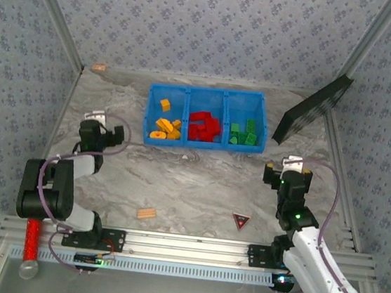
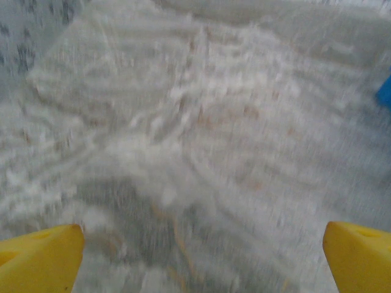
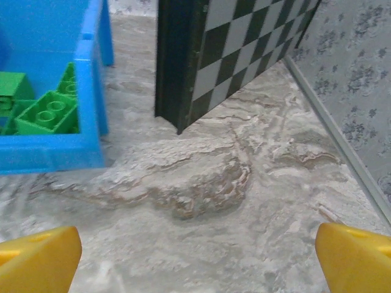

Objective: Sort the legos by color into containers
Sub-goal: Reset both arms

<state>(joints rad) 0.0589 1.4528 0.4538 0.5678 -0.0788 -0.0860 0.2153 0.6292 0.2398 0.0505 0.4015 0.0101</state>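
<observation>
The blue bin (image 1: 209, 91) stands at the back of the table with three compartments. Yellow and orange legos (image 1: 166, 126), one a ring, lie in the left one. Red legos (image 1: 203, 127) fill the middle, green legos (image 1: 243, 133) the right. In the right wrist view the bin's near corner (image 3: 85, 152) and green bricks (image 3: 46, 113) sit at upper left. My left gripper (image 1: 103, 123) hangs open left of the bin over bare table, its yellow fingertips (image 2: 43, 256) wide apart. My right gripper (image 1: 288, 168) stands open near the bin's right front corner, fingertips (image 3: 357, 259) apart, nothing between them.
A black checkered board (image 1: 313, 109) leans against the right wall, also close ahead in the right wrist view as a checkered board (image 3: 232, 49). A tan ridged wooden piece (image 1: 147, 213) and a dark triangle with a red mark (image 1: 241, 221) lie near the front. A red cylinder (image 1: 31, 241) rests on the rail.
</observation>
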